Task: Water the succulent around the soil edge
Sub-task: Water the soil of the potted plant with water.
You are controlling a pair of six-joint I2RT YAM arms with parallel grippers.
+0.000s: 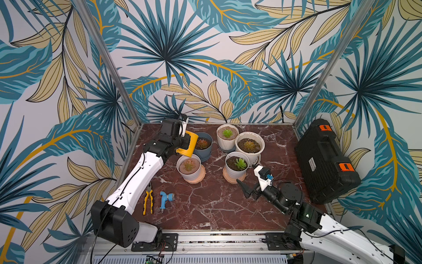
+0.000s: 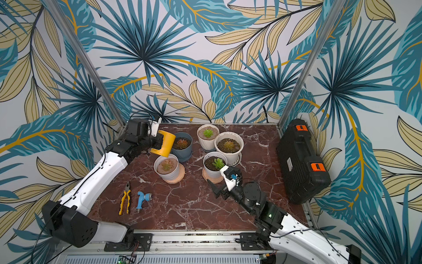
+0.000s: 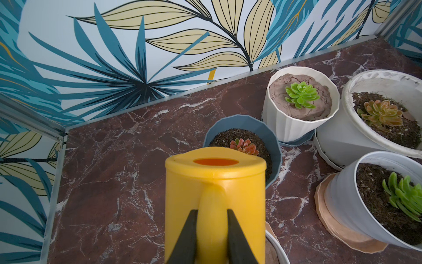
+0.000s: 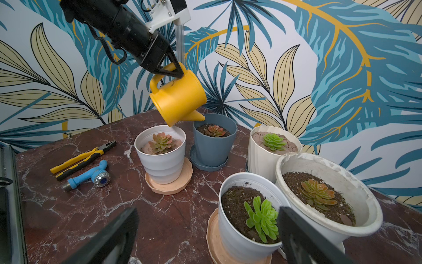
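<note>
A yellow watering can (image 1: 187,143) hangs tilted in the air, and my left gripper (image 3: 212,212) is shut on its handle. Its spout (image 4: 197,117) points down at the near rim of the blue-grey pot (image 4: 214,146), which holds a reddish succulent (image 4: 214,130) in dark soil. The can's lower edge hangs over the white pot (image 4: 162,160) with a pink-green succulent (image 4: 161,142). I see no water stream. My right gripper (image 4: 207,214) stands open and holds nothing, high over the table near a white pot with a green succulent (image 4: 262,217).
Two more potted succulents (image 1: 250,144) (image 1: 227,133) stand at the back right of the marble table (image 1: 205,205). Yellow-handled pliers (image 1: 148,201) and a blue hose nozzle (image 1: 165,200) lie at the front left. A black case (image 1: 326,160) leans at the right edge.
</note>
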